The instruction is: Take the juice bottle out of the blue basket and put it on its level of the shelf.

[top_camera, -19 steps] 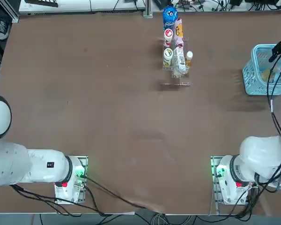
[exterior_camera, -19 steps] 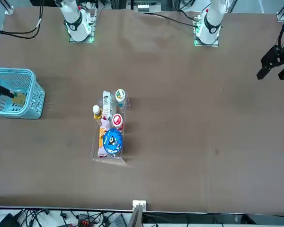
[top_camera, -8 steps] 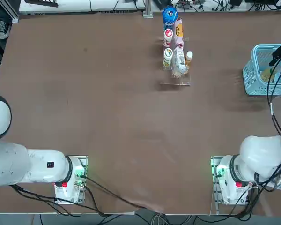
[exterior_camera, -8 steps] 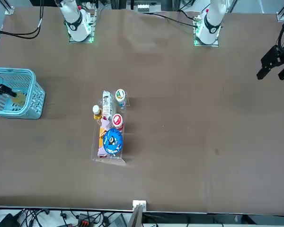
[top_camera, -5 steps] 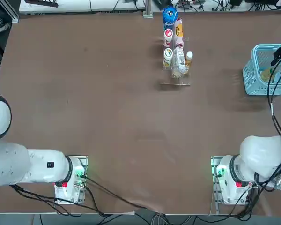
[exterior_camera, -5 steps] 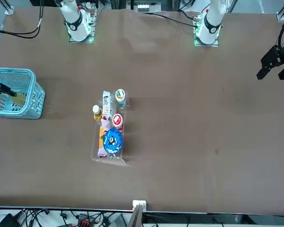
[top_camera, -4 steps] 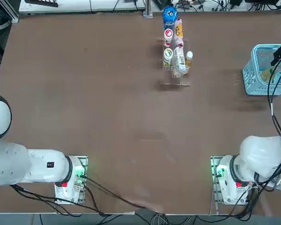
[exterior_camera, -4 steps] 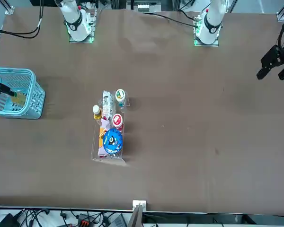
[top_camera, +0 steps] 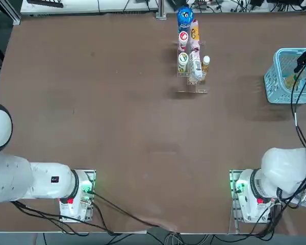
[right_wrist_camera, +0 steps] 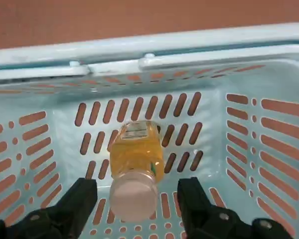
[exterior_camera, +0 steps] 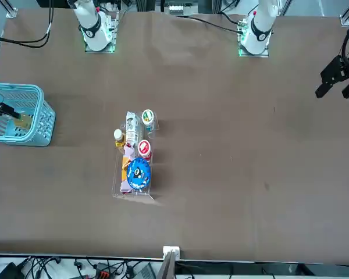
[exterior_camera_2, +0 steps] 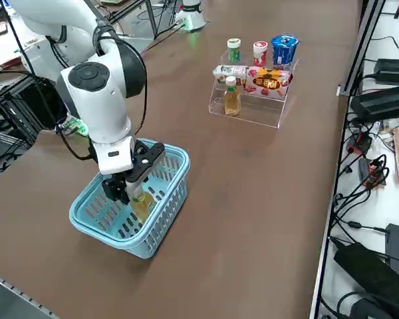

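Juice bottle in blue basket, cap between the 2 fingertips of right gripper, gripper wide, gap each side in wrist view. Basket by worktop's right edge. Wrist view shows pale label on bottle; top view doesn't. Shelf bears a second amber bottle. Writing unreadable.

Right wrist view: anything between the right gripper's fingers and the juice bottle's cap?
No obstacle in the right wrist view: the juice bottle's cap sits between the right gripper's open fingers.
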### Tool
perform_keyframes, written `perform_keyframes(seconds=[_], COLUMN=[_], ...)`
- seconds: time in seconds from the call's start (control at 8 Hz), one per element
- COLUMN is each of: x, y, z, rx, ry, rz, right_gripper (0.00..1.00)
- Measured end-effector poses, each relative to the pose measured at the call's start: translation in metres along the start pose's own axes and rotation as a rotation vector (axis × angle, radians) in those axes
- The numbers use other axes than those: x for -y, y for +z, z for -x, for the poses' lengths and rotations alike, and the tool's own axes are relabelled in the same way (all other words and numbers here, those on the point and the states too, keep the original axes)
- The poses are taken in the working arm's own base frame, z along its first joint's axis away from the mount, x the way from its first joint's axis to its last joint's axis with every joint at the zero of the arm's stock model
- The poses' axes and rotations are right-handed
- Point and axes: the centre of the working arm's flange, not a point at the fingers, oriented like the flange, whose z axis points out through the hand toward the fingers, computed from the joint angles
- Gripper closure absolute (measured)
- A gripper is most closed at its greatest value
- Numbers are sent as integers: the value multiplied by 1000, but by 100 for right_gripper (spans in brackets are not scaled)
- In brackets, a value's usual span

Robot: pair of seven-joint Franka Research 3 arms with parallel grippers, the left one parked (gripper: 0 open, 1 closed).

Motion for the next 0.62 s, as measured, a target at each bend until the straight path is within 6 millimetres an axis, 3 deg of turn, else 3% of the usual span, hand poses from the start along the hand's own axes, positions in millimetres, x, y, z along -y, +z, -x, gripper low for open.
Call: perform_keyframes(seconds=[0.62], x=[4], y=[8], z=[0], rx=[7], ry=[-5], rz=[-5], right_gripper=[4])
